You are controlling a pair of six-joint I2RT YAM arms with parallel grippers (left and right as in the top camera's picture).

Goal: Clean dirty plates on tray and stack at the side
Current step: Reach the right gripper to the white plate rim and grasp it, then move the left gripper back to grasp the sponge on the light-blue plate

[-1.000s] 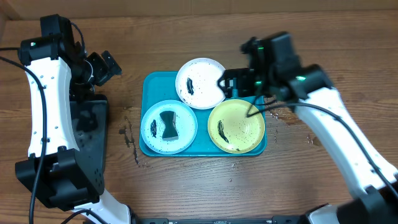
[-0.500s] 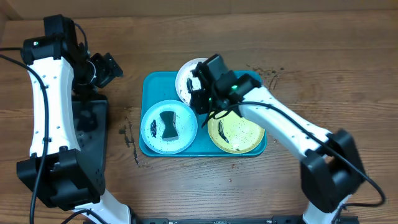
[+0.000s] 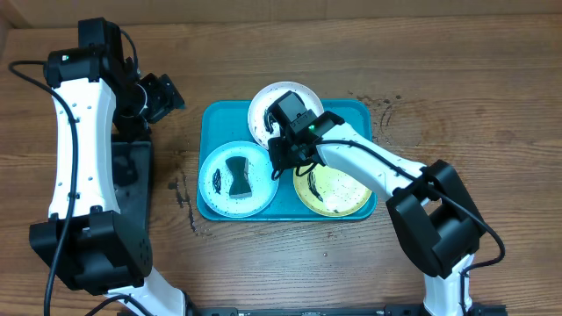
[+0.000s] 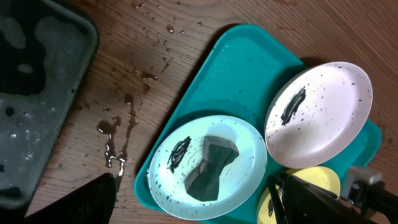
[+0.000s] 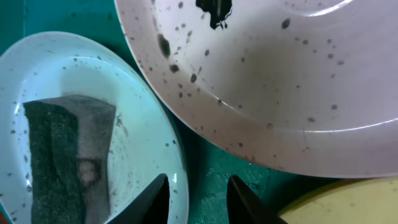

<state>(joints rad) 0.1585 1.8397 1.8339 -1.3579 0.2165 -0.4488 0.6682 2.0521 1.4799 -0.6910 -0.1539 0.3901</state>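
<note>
Plates marked with dark smears fill the turquoise tray [image 3: 224, 123] at the middle of the wooden tabletop [image 3: 439, 70]. The white plate [image 3: 263, 118] sits at the tray's far edge and laps over the rim, the light blue plate [image 3: 259, 189] fills the near-left corner and the yellow-green plate [image 3: 338, 189] the near-right corner. A dark sponge [image 3: 237, 175] lies in the middle of the light blue plate.

The right gripper [image 5: 199, 196] hangs low over the tray's centre, where the white and light blue plates nearly meet. Its fingers are a little apart, one on each side of the light blue plate's rim; whether they pinch it cannot be told.

The left gripper [image 3: 171, 98] hovers off the tray's far-left corner, its fingers spread wide with nothing between them. A wet black tray [image 4: 37, 81] lies along the tabletop's left edge, with water drops [image 4: 115, 134] on the wood between it and the turquoise tray
</note>
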